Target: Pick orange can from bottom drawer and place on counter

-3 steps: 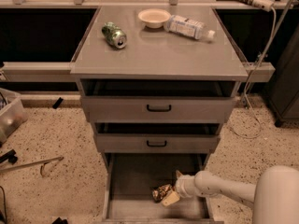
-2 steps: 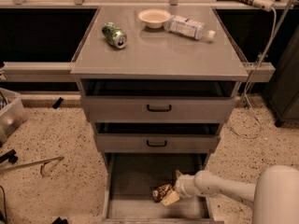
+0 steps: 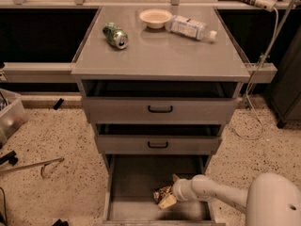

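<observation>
The bottom drawer (image 3: 136,182) stands pulled out below two shallower drawers. The orange can (image 3: 162,192), mottled orange-brown and gold, sits on the drawer floor right of centre. My gripper (image 3: 167,194) reaches down into the drawer from the right on a white arm (image 3: 211,194), and its pale fingers (image 3: 167,201) are at the can, one in front and one behind. The counter (image 3: 160,51) is the grey top of the cabinet.
On the counter lie a green can (image 3: 115,35) at the left, a white bowl (image 3: 155,18) at the back and a plastic bottle (image 3: 190,28) on its side at the right. Cables (image 3: 256,79) hang at the right. Tools lie on the speckled floor (image 3: 42,140) at the left.
</observation>
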Action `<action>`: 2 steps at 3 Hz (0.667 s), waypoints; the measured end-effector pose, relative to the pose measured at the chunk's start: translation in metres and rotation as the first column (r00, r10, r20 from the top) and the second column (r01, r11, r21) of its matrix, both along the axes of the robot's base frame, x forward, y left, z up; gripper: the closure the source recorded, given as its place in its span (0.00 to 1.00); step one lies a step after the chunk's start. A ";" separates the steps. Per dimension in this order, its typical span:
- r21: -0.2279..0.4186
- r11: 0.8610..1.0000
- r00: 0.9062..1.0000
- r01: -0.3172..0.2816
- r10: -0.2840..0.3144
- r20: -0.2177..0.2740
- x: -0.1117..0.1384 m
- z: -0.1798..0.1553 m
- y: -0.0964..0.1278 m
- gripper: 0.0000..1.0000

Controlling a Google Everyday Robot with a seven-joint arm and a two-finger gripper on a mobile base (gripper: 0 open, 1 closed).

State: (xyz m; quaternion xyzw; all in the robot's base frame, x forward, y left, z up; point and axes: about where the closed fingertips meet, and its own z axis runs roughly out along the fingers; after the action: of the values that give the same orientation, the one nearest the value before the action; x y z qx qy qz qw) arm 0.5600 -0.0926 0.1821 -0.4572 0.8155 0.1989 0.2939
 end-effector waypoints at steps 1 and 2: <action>0.024 1.000 1.000 -0.012 0.012 -0.008 -0.003 -0.020 0.013 0.00; 0.037 0.999 1.000 -0.025 0.025 -0.017 -0.008 -0.034 0.021 0.00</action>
State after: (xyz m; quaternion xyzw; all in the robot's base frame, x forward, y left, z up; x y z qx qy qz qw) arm 0.5518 -0.0717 0.1476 -0.4601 0.8084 0.2215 0.2927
